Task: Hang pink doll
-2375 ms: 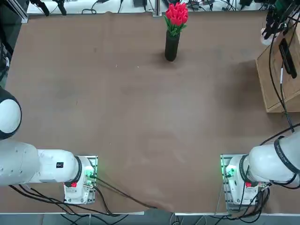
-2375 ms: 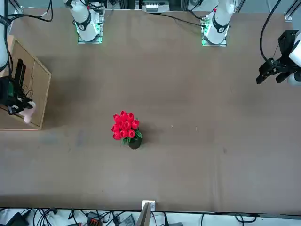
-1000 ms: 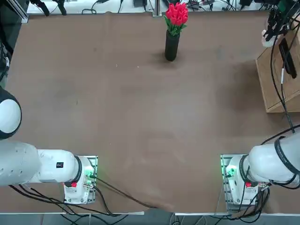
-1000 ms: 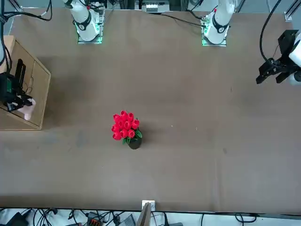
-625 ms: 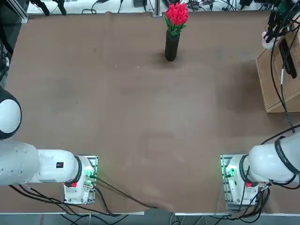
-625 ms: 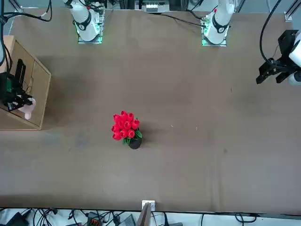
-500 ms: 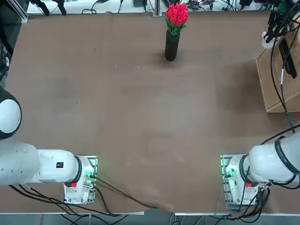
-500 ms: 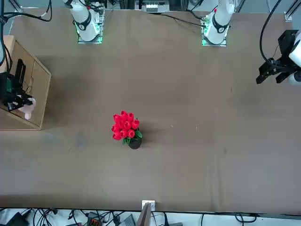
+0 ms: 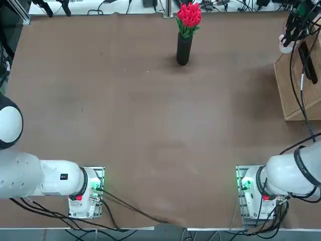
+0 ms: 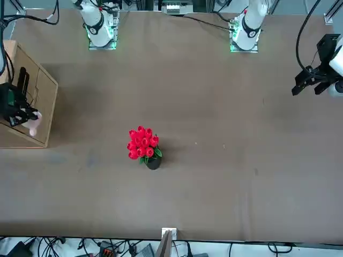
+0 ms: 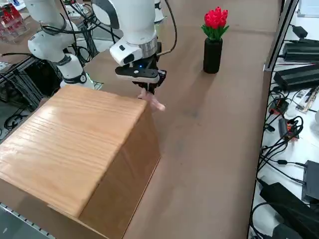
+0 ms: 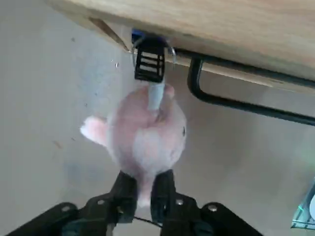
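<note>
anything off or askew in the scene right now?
Nothing stands out. The right gripper is shut on the pink doll at the wooden box's edge, beside a black hook; the flower vase stands upright.

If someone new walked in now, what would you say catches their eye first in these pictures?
Probably the small pale pink plush doll, pinched by the right gripper right by a black hook at the edge of the light wooden box. Next, the red flower bunch in its black vase, standing alone well in from the brown table's edges.

Robotics lab — cable clutter [image 11: 286,124], test table [image 9: 150,125]
</note>
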Controlling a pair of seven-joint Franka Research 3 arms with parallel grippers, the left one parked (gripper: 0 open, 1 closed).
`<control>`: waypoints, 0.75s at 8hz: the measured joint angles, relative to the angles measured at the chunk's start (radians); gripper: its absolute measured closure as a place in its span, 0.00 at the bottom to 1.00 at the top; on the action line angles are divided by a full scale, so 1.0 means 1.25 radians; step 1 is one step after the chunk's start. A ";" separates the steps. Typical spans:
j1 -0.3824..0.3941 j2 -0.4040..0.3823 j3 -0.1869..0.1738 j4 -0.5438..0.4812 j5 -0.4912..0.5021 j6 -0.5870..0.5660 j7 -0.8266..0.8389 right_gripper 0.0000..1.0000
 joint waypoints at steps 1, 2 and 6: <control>-0.001 0.000 0.000 0.000 0.001 0.000 -0.011 0.60; -0.001 0.000 0.000 0.000 0.001 0.001 -0.014 0.42; 0.005 -0.017 0.012 0.019 0.001 -0.017 -0.094 0.00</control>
